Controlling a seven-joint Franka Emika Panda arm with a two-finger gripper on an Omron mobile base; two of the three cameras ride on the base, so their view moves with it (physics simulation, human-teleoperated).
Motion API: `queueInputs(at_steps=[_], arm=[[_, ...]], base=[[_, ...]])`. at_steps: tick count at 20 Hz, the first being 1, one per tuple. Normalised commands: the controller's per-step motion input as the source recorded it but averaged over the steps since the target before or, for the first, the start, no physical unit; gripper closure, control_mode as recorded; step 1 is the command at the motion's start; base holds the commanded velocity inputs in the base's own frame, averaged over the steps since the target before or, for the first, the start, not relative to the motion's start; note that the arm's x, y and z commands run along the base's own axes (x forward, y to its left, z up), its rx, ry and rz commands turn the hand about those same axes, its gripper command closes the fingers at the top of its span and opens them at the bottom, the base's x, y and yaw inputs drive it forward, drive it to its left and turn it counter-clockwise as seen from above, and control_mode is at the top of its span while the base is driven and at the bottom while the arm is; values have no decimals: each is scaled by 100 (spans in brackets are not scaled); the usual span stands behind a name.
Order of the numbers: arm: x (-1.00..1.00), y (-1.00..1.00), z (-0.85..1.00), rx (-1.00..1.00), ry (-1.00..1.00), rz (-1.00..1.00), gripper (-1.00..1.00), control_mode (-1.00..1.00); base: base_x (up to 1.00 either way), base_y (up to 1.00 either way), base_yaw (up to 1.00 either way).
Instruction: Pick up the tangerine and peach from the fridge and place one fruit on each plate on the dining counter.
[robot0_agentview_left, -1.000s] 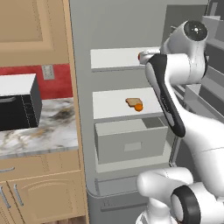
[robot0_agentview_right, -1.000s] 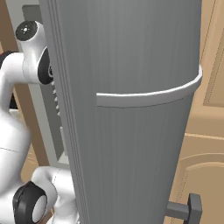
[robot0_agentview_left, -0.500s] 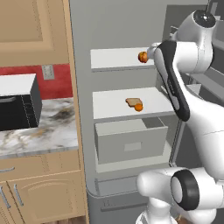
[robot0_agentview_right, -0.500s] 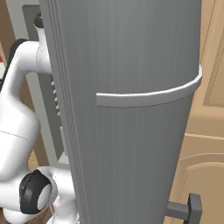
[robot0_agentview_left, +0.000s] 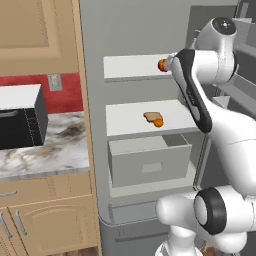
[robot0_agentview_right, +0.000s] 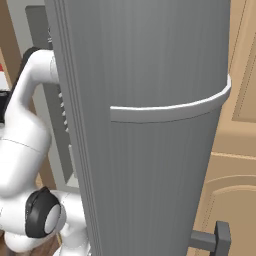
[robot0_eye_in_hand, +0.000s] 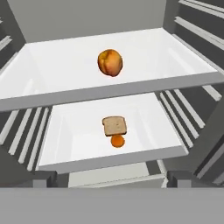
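The fridge (robot0_agentview_left: 135, 30) stands open in front of me. On its upper white shelf lies the peach (robot0_eye_in_hand: 110, 62), orange-red and mottled, also seen at the shelf's right end (robot0_agentview_left: 162, 65). The tangerine (robot0_eye_in_hand: 117, 141) sits on the lower shelf, touching the near edge of a bread slice (robot0_eye_in_hand: 114, 125); from the left base it is a small orange ball (robot0_agentview_left: 158, 122). My gripper (robot0_eye_in_hand: 113, 178) hovers in front of the shelves, open, with nothing between its fingertips (robot0_eye_in_hand: 44, 178). It looks down onto both shelves from above the peach's level. The plates and the dining counter are out of view.
A pale grey drawer (robot0_agentview_left: 150, 162) sits under the lower shelf. The open fridge door (robot0_agentview_right: 150, 150) rises close on my right. A black microwave (robot0_agentview_left: 20, 117) stands on the marbled worktop (robot0_agentview_left: 45, 150) to the left, with tan cupboards (robot0_agentview_left: 35, 30) above.
My arm has straightened upward and its elbow has swung to the right. The hand stays by the right end of the upper shelf. The fruits have not moved.
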Motion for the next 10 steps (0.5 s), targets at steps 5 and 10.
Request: queueInputs(at_steps=[5,10], arm=[[87,-7,-2,0,2,0,-100,-100],[51,-24,0,0,4,2,-100,-100]], base=[[0,0,0],[0,0,0]])
